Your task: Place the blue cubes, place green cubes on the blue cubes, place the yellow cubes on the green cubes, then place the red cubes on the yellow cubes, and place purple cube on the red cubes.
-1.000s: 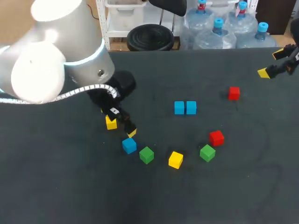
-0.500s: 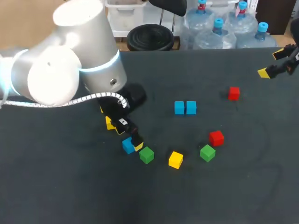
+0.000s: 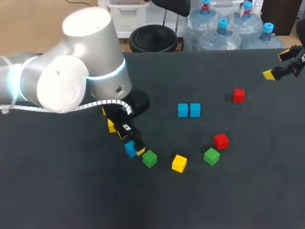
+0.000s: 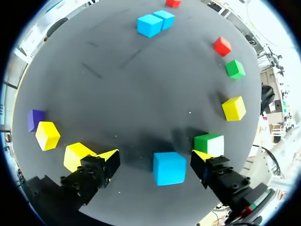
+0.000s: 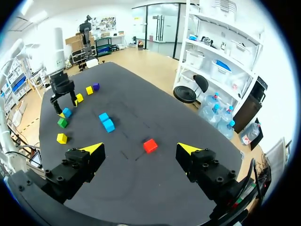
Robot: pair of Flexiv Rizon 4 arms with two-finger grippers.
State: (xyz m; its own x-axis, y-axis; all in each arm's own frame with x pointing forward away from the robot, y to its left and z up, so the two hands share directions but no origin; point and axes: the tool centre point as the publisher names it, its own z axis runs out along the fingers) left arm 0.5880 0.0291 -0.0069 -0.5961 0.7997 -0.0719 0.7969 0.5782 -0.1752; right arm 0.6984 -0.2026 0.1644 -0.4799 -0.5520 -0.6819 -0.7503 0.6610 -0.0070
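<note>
Blue cube (image 4: 169,168), the loose one of three, sits on the bench (image 4: 108,89) between the spread fingers of the left gripper (image 4: 155,159). Over the last second that gripper has swung in from beside the cube and dropped to straddle it. Its fingers are open, one close to the cube's side and the other well off, neither pressing it. I judge that the pick is about to begin, wanting only a closing of the fingers, so the blue layer is not yet finished. Just outside the closer finger stands a green cube (image 4: 210,143), near enough to be nudged. Behind the other finger is a yellow cube (image 4: 77,155), with a second yellow cube (image 4: 47,135) and the single purple cube (image 4: 34,119) just beyond. Farther out lie a third yellow cube (image 4: 234,108), the second green cube (image 4: 234,68) and a red cube (image 4: 222,46), then the blue pair (image 4: 149,25) touching side by side, and past them the second red cube (image 4: 173,3). That makes three blue, two green, three yellow, two red, one purple. Farthest off, the right gripper (image 5: 139,149) hangs over the bench's far corner, fingers wide apart and empty, unmoved.
</note>
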